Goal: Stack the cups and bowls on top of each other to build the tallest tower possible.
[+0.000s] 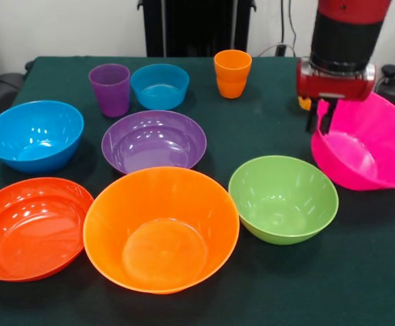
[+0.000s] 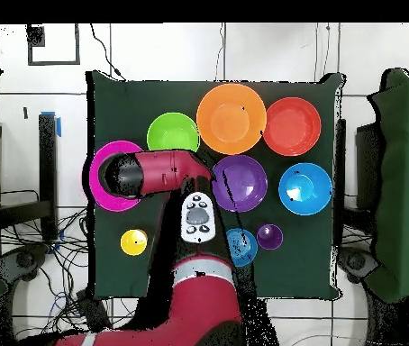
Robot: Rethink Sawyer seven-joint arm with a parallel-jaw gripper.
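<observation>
While tilted on its side, glossy large pink bowl (image 1: 377,146), rim pinched by jaws (image 1: 323,122).

Bowls are lying apart on the bench (image 1: 360,285): three (image 1: 160,227) along the front edge, two (image 1: 154,141) sitting behind them, two cups (image 1: 110,89) flanking a small bowl (image 1: 160,86) farther back; the claw (image 1: 322,117) is hanging over the tilted rightmost bowl (image 1: 370,142)

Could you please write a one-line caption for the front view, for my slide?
Robot gripper at the rim of a tilted pink bowl, with six more bowls and three cups spread unstacked on the green table.
</observation>
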